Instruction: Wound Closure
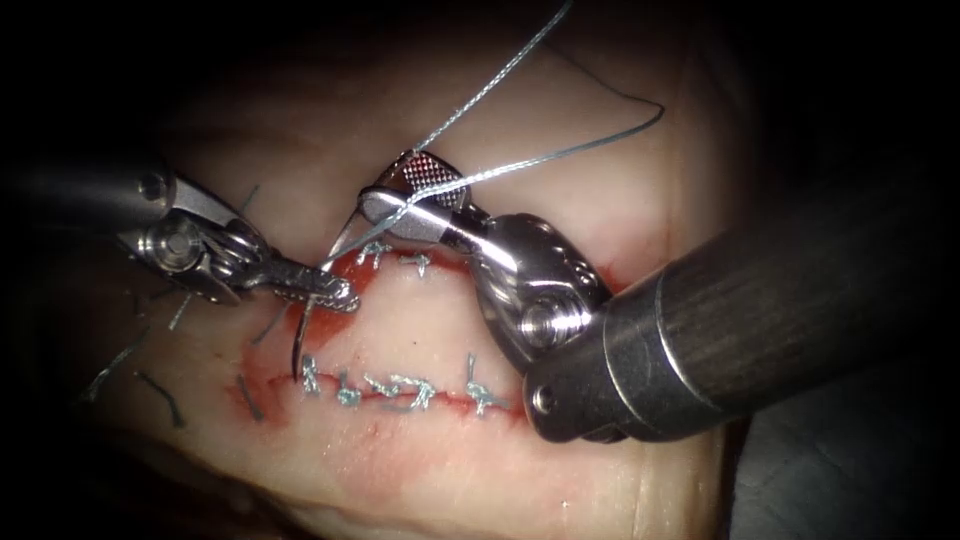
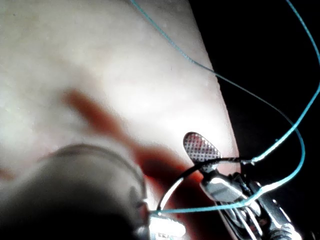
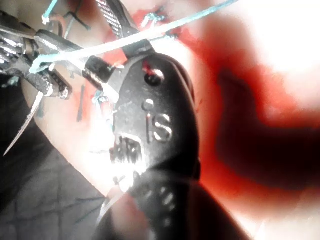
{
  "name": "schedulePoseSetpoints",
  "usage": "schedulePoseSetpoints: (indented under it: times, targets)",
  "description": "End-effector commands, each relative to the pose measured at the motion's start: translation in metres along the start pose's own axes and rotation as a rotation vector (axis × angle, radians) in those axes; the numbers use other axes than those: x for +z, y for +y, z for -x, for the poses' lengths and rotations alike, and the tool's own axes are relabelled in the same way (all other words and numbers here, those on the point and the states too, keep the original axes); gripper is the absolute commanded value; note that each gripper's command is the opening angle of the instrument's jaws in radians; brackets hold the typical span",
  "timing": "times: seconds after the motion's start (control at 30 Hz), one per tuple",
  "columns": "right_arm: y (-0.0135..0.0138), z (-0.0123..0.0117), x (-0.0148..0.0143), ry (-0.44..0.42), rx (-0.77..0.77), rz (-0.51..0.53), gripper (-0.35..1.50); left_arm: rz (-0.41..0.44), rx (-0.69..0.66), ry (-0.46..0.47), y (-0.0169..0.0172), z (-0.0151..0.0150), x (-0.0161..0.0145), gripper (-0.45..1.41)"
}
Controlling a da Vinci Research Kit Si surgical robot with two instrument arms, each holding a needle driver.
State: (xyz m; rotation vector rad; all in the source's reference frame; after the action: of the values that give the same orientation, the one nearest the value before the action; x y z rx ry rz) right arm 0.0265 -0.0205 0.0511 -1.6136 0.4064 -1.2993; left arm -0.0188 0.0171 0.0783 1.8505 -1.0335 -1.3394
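The left tool [image 1: 340, 290] comes in from the left, shut on the curved needle [image 1: 303, 330] about mid-curve. The needle arcs from between the right tool's jaws down to the left end of the lower cut [image 1: 400, 392]; whether its lower end touches the tissue [image 1: 420, 310] I cannot tell. The right tool [image 1: 405, 192] stands open above the upper cut [image 1: 395, 262], and the needle's tail end lies between its jaws and the thread passes across the outside of the lower one. In the left wrist view I see the needle [image 2: 170, 192] and thread [image 2: 295, 130]. The right wrist view shows the needle's [image 3: 25, 122] sharp end bare.
Several knotted stitches [image 1: 410, 392] line the lower cut and two [image 1: 375, 255] sit on the upper one. Cut ends of thread [image 1: 110, 365] lie on the tissue at the left. Red fluid [image 1: 350, 270] stains both cuts. The right tool's thick shaft [image 1: 760, 310] covers the right side.
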Motion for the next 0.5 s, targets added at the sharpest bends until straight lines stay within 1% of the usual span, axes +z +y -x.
schedulePoseSetpoints:
  times: [0.03,0.23,0.3,0.33,0.37,0.5]
  targets:
    - [0.0002,-0.0007,0.0008,-0.001,-0.001,0.011,0.79,-0.007,-0.003,0.001,0.0004,0.0005,0.0003,-0.45]
    - [0.0003,-0.0007,0.0011,-0.018,0.015,0.041,0.62,-0.019,-0.009,0.008,0.0004,0.0003,0.0005,-0.45]
    - [0.0003,-0.0006,0.0011,-0.025,0.021,0.054,0.42,-0.019,-0.015,0.010,0.0004,0.0003,0.0006,-0.45]
    - [0.0003,-0.0005,0.0011,-0.031,0.026,0.059,0.24,-0.019,-0.015,0.010,0.0004,0.0003,0.0006,-0.45]
    - [0.0004,-0.0004,0.0011,-0.037,0.031,0.060,-0.05,-0.019,-0.015,0.013,0.0004,0.0003,0.0006,-0.45]
    - [0.0005,-0.0003,0.0013,-0.058,0.046,0.068,-0.35,-0.022,-0.019,0.016,0.0005,0.0002,0.0006,-0.45]
